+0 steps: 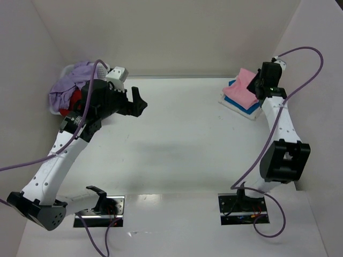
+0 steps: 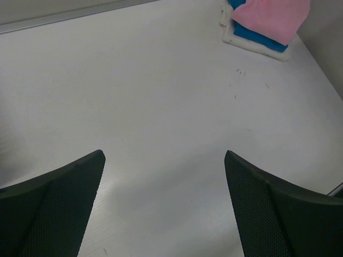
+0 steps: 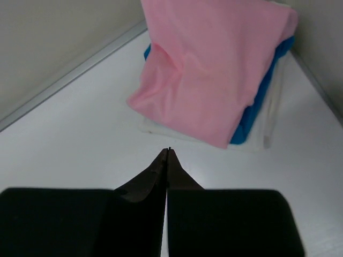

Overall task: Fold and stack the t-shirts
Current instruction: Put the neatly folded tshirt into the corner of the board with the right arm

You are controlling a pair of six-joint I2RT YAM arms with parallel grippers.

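Note:
A light pink t-shirt (image 1: 242, 88) (image 3: 214, 69) lies folded on top of a bright blue t-shirt (image 1: 245, 105) (image 3: 262, 101) at the back right of the table. My right gripper (image 1: 256, 85) (image 3: 168, 151) hovers just in front of this stack, its fingers pressed together with nothing between them. A lavender t-shirt (image 1: 69, 85) and a red t-shirt (image 1: 75, 99) are bunched in the basket at the back left. My left gripper (image 1: 140, 101) (image 2: 164, 155) is wide open over bare table beside the basket, empty. The left wrist view shows the pink t-shirt (image 2: 273, 19) far off.
A white perforated basket (image 1: 117, 73) stands in the back left corner. A flat white layer (image 3: 268, 128) lies under the stack. Walls close the table at the back and on both sides; the right wall is close to the stack.

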